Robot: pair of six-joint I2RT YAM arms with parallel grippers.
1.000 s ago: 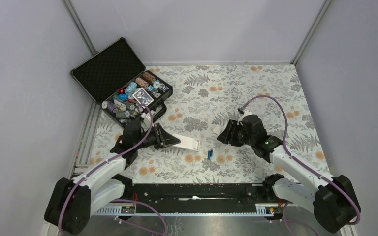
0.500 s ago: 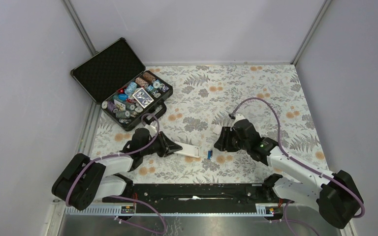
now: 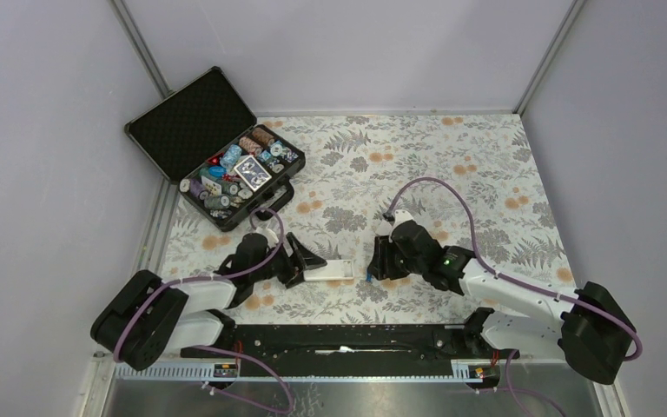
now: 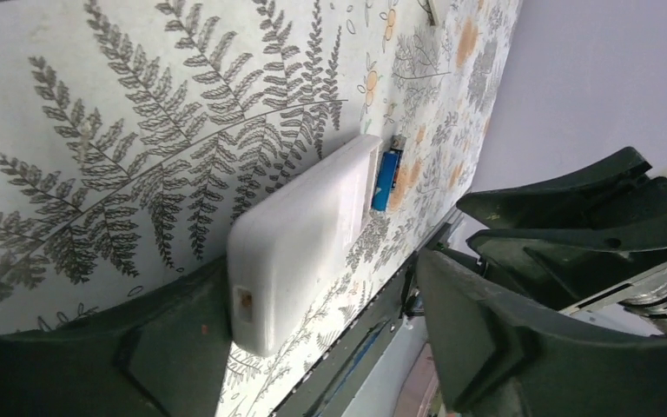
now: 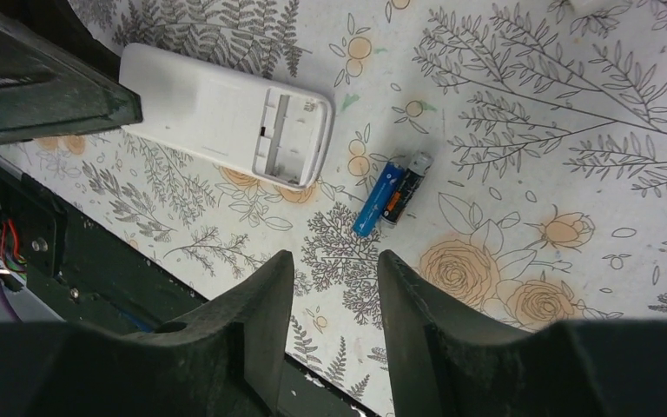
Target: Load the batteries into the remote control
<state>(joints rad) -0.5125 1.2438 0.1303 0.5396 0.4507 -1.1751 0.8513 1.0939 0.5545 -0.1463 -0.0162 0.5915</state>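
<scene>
The white remote control [image 3: 330, 271] lies back-up on the flowered mat, its empty battery bay [image 5: 288, 143] uncovered. My left gripper [image 3: 309, 267] stands open around the remote's left end. One finger [image 4: 178, 343] rests against the remote [image 4: 304, 230] and the other finger [image 4: 486, 347] is well clear of it. Two batteries lie side by side just right of the remote, one blue [image 5: 376, 204] and one dark [image 5: 405, 187]; the blue battery [image 3: 370, 274] also shows from above. My right gripper [image 5: 334, 261] hovers over them, open, with nothing between its fingers.
An open black case [image 3: 193, 122] filled with poker chips and cards stands at the back left. A black rail [image 3: 347, 339] runs along the near edge. Grey walls close in the mat on three sides. A small white piece [image 5: 586, 4] lies beyond the batteries.
My left gripper has lowered the remote flat onto the mat and opened off it. My right gripper has moved left and down over the batteries.
</scene>
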